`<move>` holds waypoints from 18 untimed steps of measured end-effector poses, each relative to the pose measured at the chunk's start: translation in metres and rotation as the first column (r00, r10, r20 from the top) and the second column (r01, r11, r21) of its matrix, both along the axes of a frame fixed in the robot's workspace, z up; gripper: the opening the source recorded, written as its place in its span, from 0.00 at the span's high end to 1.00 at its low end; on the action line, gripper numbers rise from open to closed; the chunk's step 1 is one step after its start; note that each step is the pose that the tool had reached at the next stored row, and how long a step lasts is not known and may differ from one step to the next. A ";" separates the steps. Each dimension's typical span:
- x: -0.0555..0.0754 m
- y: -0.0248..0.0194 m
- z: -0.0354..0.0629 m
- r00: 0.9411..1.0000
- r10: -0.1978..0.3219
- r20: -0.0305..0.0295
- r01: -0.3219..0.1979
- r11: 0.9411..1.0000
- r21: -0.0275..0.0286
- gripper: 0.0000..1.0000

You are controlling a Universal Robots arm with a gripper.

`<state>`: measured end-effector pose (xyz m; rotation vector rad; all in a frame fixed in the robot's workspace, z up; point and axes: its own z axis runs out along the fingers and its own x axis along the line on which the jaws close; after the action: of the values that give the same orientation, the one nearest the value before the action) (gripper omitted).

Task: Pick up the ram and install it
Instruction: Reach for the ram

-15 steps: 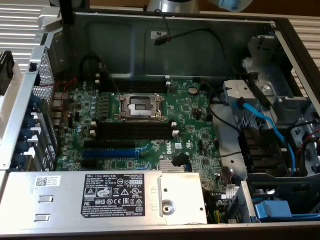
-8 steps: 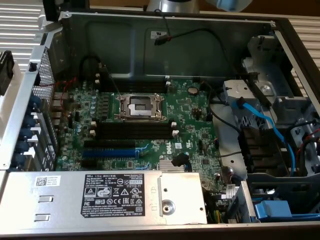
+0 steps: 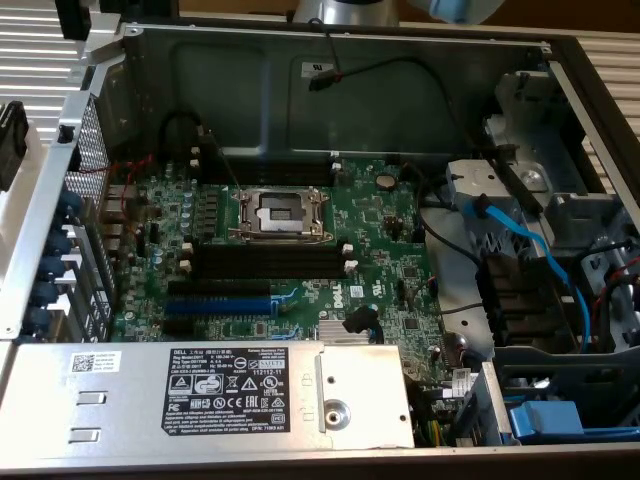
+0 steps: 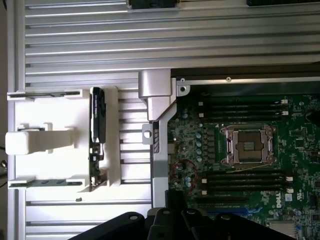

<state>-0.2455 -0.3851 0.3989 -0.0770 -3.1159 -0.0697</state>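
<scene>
The claw (image 4: pixel 175 210) is nearest the wrist camera, a dark black shape pressed together and pinching nothing. It hangs above the edge of the motherboard (image 4: pixel 295 150), close to the metal side wall of the computer case (image 4: pixel 155 90).

Beyond that wall, outside the case, a white holder (image 4: pixel 50 107) sits on the ribbed aluminium tabletop (image 4: pixel 90 45). The ram (image 4: pixel 96 127) stands on its long edge in a groove of this holder, a thin dark stick between two white ridges. It is well apart from the claw and has not been picked up.

In the exterior view the nearest thing is the grey power supply (image 3: pixel 130 400) with its black-and-white label, lying along the near side of the open case. Just behind it the green board spreads out. A blue expansion slot (image 3: pixel 240 300) comes first. Then come the long black memory slots (image 3: pixel 265 262) with white end clips. After them is the square CPU socket (image 3: pixel 280 213) in its metal frame. More black slots run on the far side of the socket.

Toward the exterior view's right, blue cables (image 3: pixel 520 240) loop over the drive bay. Farthest back rises the bare grey rear wall of the case (image 3: pixel 400 100), with a black cable draped across it.
</scene>
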 end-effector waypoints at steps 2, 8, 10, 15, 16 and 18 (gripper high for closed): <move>0.000 0.0000 0.0000 1.000 0.000 0.000 0.000 1.000 0.000 0.90; -0.006 0.0000 0.0000 1.000 0.000 0.000 0.000 1.000 0.000 0.90; -0.007 0.0000 0.0001 1.000 0.000 0.000 0.000 1.000 0.000 0.90; -0.016 0.0013 0.0000 1.000 0.001 0.000 -0.001 1.000 0.000 0.90; -0.018 0.0015 0.0000 1.000 0.002 0.000 -0.002 1.000 0.000 0.90; -0.022 0.0019 0.0000 1.000 0.003 0.000 -0.003 1.000 0.000 0.90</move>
<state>-0.2674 -0.3832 0.3990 -0.0721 -3.1155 -0.0692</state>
